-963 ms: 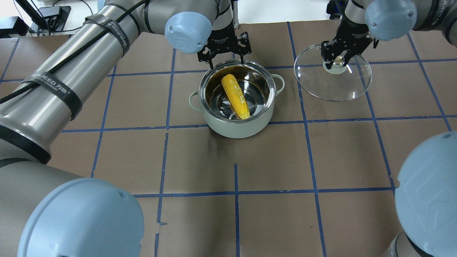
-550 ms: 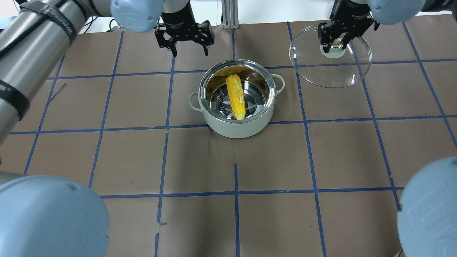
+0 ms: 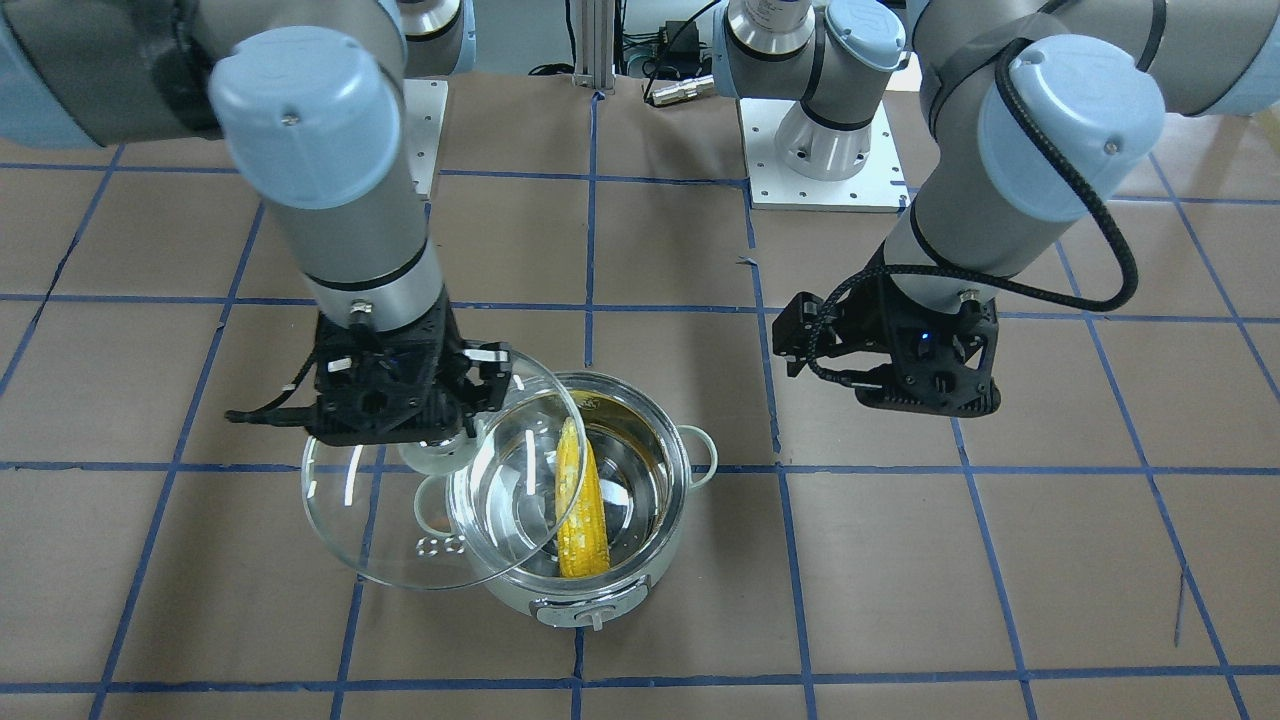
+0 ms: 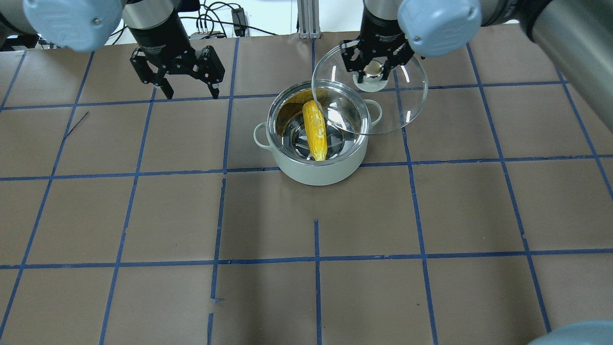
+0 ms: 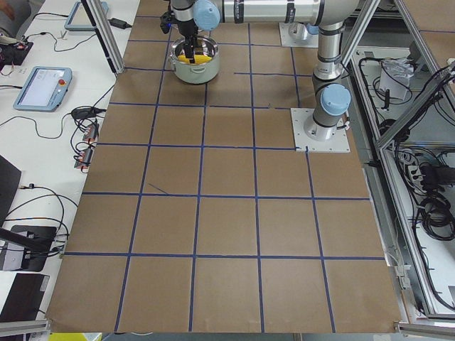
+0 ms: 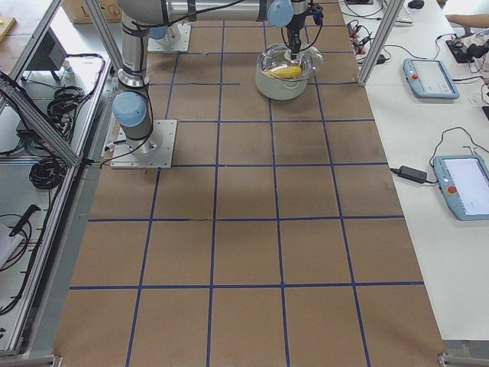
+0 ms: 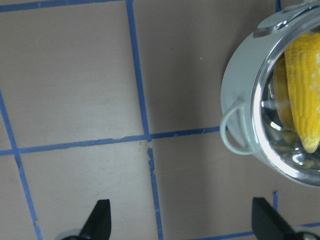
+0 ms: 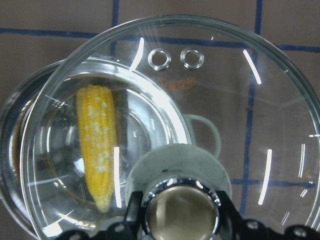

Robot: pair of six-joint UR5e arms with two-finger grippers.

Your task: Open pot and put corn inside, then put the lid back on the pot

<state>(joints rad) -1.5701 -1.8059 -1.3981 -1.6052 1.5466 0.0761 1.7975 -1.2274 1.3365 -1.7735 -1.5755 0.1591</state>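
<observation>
The right gripper point(image 4: 375, 72) is clamped on the knob point(image 8: 181, 212) of the lid point(image 4: 385, 108) and holds it off-centre over the pot point(image 4: 316, 175). The glass disc is lifted off the table. Its centre lies near the pot's right handle point(image 4: 375, 111). The lid's near-left edge crosses the pot's mouth, covering roughly the right third of the opening and that handle. The left two-thirds of the rim shows uncovered in the overhead view. Whether the glass touches the rim cannot be told.

The lid is clear and domed, with bright streaks of reflected light. It has a shiny knob on a pale round base and two small vent rings point(image 8: 160, 59) side by side near the edge.

The corn point(image 4: 316, 129) lies inside the pot on the steel floor, running from the far wall toward the near wall. It is yellow with whitish patches, and its tapered tip points to the robot's side.

The pot has a pale shell, a mirror-bright lining, loop handles left and right, and a small knob point(image 3: 590, 618) on the wall facing away from the robot.

The left gripper point(image 4: 191, 91) hangs with its fingers point(image 7: 97, 220) spread wide, holding nothing. It is well apart from the pot on its far-left side, over the table point(image 4: 316, 287). The brown table cover, ruled by blue tape lines, spreads out from the pot on all sides.
</observation>
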